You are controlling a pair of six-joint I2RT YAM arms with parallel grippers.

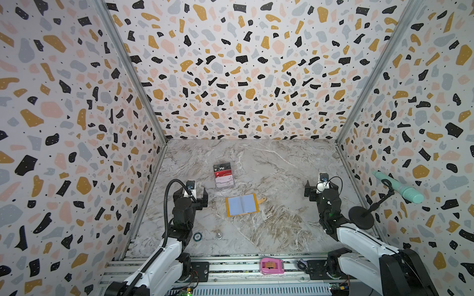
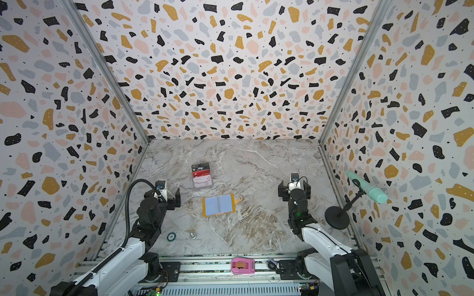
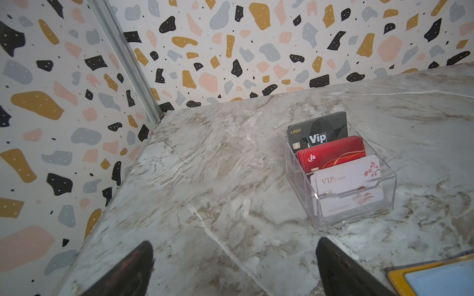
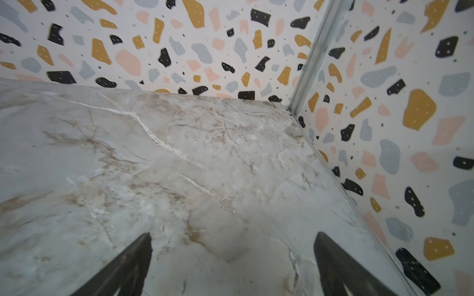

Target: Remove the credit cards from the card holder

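The mustard-yellow card holder (image 1: 242, 205) (image 2: 218, 205) lies open and flat mid-table, its bluish sleeves up; only its corner (image 3: 436, 279) shows in the left wrist view. The credit cards stand in a clear acrylic stand (image 3: 384, 184) behind it: a dark red card (image 3: 333, 153) (image 1: 223, 174) and a white floral VIP card (image 3: 351, 187) (image 1: 225, 181), with a black Vip card (image 3: 318, 133) at the back. My left gripper (image 1: 191, 197) (image 3: 234, 246) hovers open and empty, left of the holder. My right gripper (image 1: 320, 191) (image 4: 232, 237) is open and empty over bare marble at the right.
A teal microphone (image 1: 400, 188) on a black stand (image 1: 361, 217) sits by the right wall. A round chip (image 1: 197, 236) and a small metal disc (image 1: 218, 235) lie near the front left. A pink tape dispenser (image 1: 272, 266) rests on the front rail. Patterned walls enclose three sides.
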